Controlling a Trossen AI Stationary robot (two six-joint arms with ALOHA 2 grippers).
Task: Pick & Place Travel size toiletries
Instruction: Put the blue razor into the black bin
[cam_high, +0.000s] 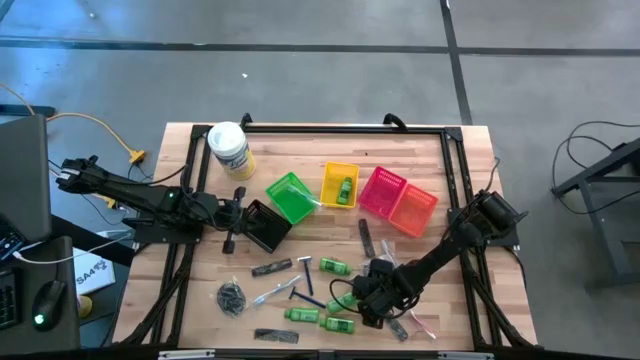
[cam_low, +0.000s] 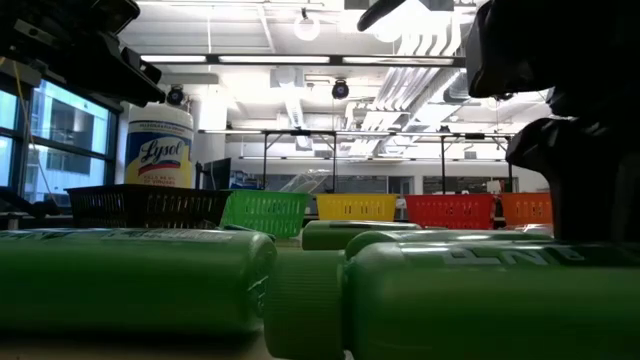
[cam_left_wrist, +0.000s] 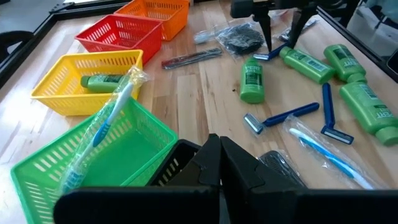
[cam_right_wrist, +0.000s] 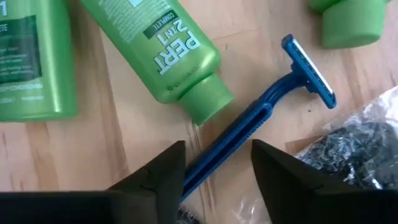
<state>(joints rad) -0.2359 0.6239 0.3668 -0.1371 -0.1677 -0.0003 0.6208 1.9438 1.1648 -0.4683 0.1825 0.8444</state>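
Note:
Travel size toiletries lie scattered on the near half of the wooden table: green bottles (cam_high: 332, 266), a wrapped toothbrush (cam_high: 270, 293), blue razors (cam_high: 300, 293), black combs (cam_high: 275, 335) and a mesh bundle (cam_high: 232, 297). My right gripper (cam_right_wrist: 217, 171) points steeply down, open, its fingers astride the handle of a blue razor (cam_right_wrist: 267, 106) that lies flat beside a green bottle (cam_right_wrist: 168, 56) and a wrapped mesh bundle (cam_right_wrist: 354, 143). My left gripper (cam_left_wrist: 221, 165) hangs shut above the black basket (cam_high: 265, 228) at the left. My right gripper has the razor's handle (cam_right_wrist: 239, 134) running between its two open fingers, which come from above and lie across it. The handle passes close by one finger (cam_right_wrist: 168, 168); whether it touches, I cannot tell. The razor lies flat on the table.
Green (cam_high: 290, 197), yellow (cam_high: 340, 185), red (cam_high: 382, 190) and orange (cam_high: 413, 210) baskets stand in a row mid-table. The green one holds a toothbrush (cam_left_wrist: 106, 118), the yellow one a bottle (cam_left_wrist: 102, 81). A white-lidded tub (cam_high: 228, 148) stands far left.

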